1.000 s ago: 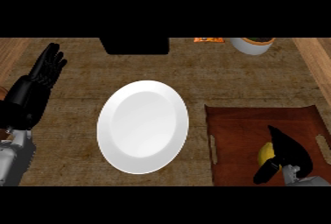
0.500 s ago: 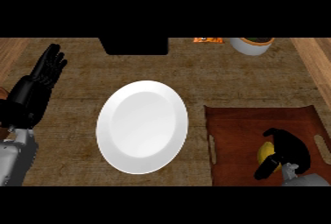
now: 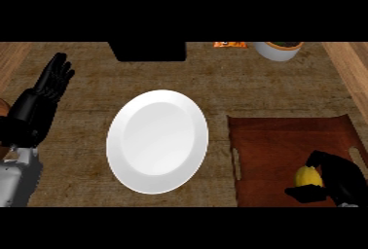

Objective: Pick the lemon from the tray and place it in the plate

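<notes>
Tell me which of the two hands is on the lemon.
The right hand, low over the brown tray, curls round the yellow lemon. The left hand rests open at the left edge, fingers up, holding nothing.

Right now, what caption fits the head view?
Right hand curls round the lemon on the tray, beside the plate.

Pretty sure I'm at a kitchen counter, rough brown wooden countertop [image 3: 86, 160], round white ceramic plate [image 3: 157, 141], reddish-brown serving tray [image 3: 284, 146], yellow lemon [image 3: 307, 176].
</notes>
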Controlling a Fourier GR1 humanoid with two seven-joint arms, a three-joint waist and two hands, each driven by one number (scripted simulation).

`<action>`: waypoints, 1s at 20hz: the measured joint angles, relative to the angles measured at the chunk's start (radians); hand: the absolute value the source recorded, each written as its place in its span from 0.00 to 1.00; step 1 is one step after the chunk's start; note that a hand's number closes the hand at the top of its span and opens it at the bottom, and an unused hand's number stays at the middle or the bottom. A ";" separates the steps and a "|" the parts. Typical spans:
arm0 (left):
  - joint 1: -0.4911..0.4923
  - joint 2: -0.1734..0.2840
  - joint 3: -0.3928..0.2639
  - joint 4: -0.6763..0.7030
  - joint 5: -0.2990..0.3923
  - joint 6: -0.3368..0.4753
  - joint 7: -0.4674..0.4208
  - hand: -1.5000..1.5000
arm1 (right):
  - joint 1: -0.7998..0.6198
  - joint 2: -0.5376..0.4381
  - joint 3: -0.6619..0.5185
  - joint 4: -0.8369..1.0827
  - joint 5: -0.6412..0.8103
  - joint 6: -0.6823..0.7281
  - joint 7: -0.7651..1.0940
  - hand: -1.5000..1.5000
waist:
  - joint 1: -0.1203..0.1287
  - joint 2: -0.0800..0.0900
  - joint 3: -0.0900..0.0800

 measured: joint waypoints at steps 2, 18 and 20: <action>-0.010 -0.007 0.003 0.005 -0.002 -0.001 0.006 0.50 | 0.035 -0.022 -0.004 -0.021 0.024 -0.048 -0.054 1.00 | -0.001 0.001 0.001; 0.001 -0.027 0.013 -0.019 -0.023 -0.013 0.025 0.50 | 0.100 0.017 0.063 -0.611 -0.076 -0.067 -0.180 1.00 | 0.001 0.002 0.003; -0.010 -0.024 0.024 0.001 -0.018 -0.026 0.015 0.50 | 0.072 0.046 0.085 -0.653 -0.094 -0.043 -0.166 1.00 | 0.003 0.004 0.003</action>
